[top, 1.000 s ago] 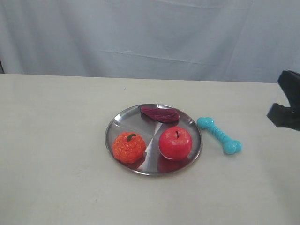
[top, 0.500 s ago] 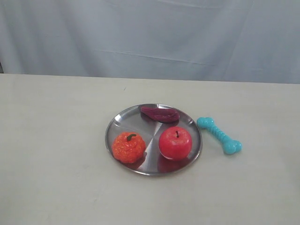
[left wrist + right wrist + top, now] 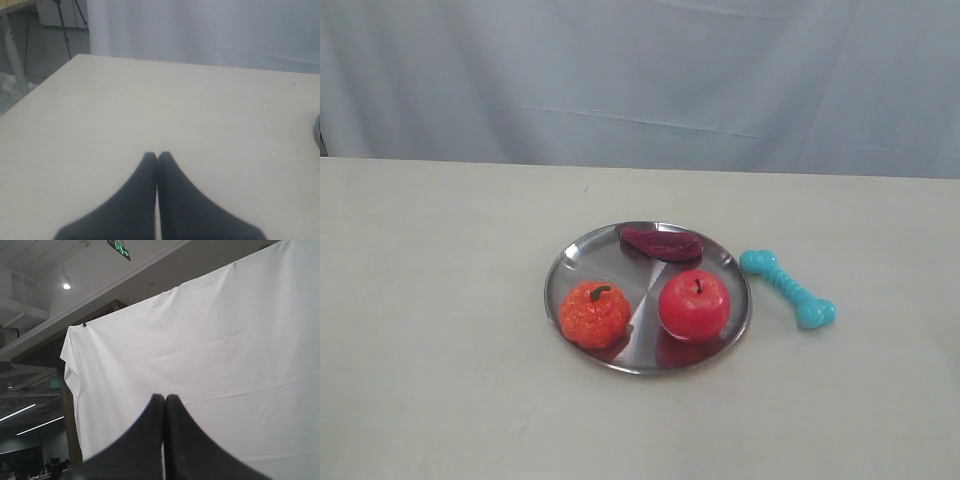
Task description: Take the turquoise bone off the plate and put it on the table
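Observation:
The turquoise bone (image 3: 787, 288) lies on the cream table (image 3: 440, 300), just right of the silver plate (image 3: 574, 262) and apart from its rim. Neither gripper shows in the exterior view. In the left wrist view my left gripper (image 3: 157, 156) is shut and empty above bare tabletop, with a sliver of the plate's rim (image 3: 317, 131) at the frame edge. In the right wrist view my right gripper (image 3: 164, 398) is shut with nothing in it, raised and facing the white backdrop curtain.
On the plate sit a red apple (image 3: 694, 304), an orange knobbly fruit (image 3: 594, 313) and a dark purple flat piece (image 3: 662, 242). A white curtain (image 3: 640, 80) hangs behind the table. The table's left edge (image 3: 35, 92) shows in the left wrist view.
The right arm, seen at the right edge of the exterior view one second ago, has left that view. The bone and the plate's items have not moved.

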`<move>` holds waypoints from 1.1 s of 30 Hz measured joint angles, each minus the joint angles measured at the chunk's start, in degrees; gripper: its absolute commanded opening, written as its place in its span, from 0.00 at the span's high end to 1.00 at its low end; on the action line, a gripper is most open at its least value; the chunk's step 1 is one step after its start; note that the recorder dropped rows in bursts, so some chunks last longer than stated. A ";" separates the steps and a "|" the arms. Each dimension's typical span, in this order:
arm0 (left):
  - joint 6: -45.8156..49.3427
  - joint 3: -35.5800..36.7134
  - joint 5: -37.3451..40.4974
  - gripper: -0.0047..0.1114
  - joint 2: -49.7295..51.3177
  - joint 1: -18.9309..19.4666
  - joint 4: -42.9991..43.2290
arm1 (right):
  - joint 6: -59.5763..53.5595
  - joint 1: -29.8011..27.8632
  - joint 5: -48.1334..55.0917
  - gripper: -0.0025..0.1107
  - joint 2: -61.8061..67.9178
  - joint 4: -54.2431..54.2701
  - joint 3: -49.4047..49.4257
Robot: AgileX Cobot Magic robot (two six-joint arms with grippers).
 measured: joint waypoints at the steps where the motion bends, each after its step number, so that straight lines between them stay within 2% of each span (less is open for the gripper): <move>1: 0.00 0.00 0.00 0.96 0.00 0.00 0.00 | 0.00 0.00 0.00 0.98 0.00 0.00 0.00; 11: 0.00 0.00 0.00 0.96 0.00 0.00 0.00 | -3.23 -0.13 3.97 0.98 -0.90 0.45 0.00; 26: 0.00 0.00 0.00 0.96 0.00 0.00 0.00 | -16.40 -12.73 33.17 0.98 -2.83 0.89 0.11; 33: 0.00 0.00 0.00 0.96 0.00 0.00 0.00 | -17.43 -13.84 44.77 0.98 -2.83 0.03 0.11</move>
